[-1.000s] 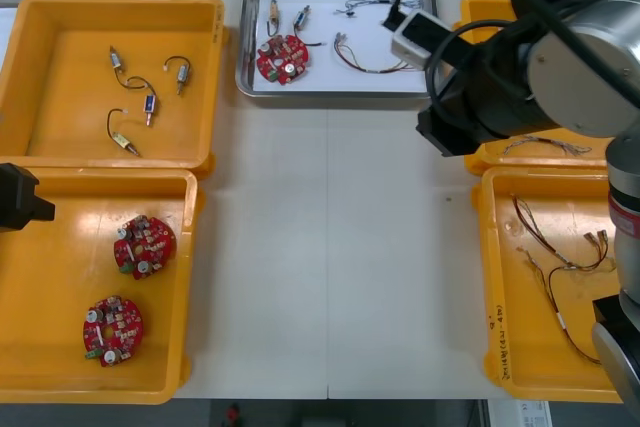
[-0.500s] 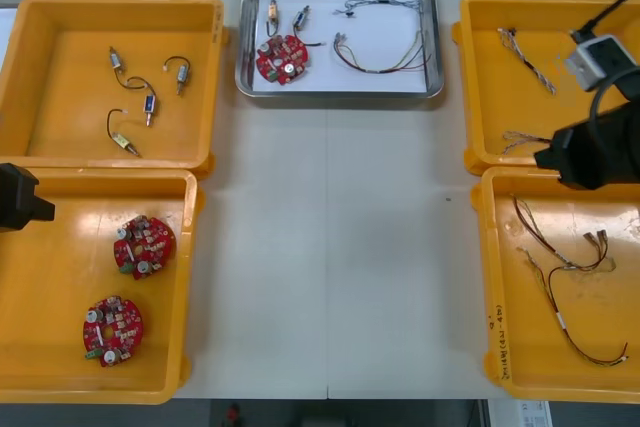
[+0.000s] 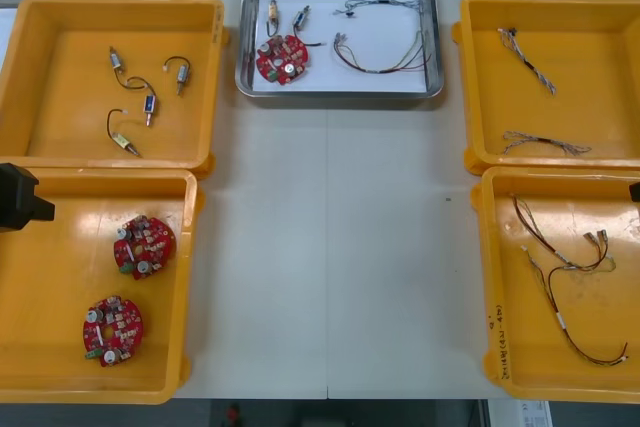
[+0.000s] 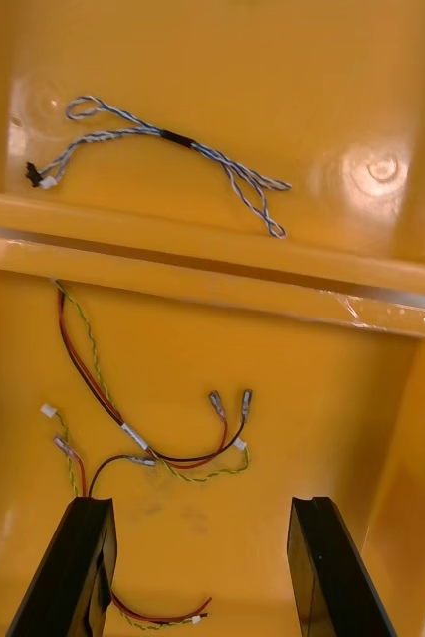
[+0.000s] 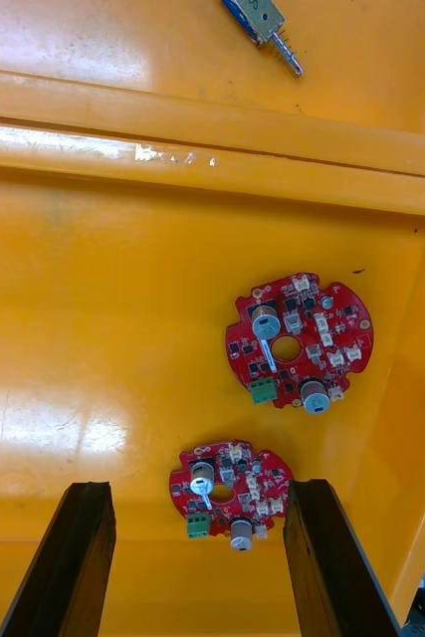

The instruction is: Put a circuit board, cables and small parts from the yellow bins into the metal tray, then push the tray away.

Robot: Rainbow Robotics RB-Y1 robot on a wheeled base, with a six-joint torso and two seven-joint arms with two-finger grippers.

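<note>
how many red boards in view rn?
3. The tray board lies in the tray. Two more lie in the near left bin: the far board and the near board, apart. None look hidden.

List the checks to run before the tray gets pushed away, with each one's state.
1. Circuit board in metal tray: ok.
2. Cables in tray: ok.
3. Small metal parts in tray: ok.
4. Right gripper open and empty, above red and yellow cables: ok.
5. Left gripper open, empty, above two boards: ok.
6. Gripper against the tray: not ok; both hang over near yellow bins.
</note>
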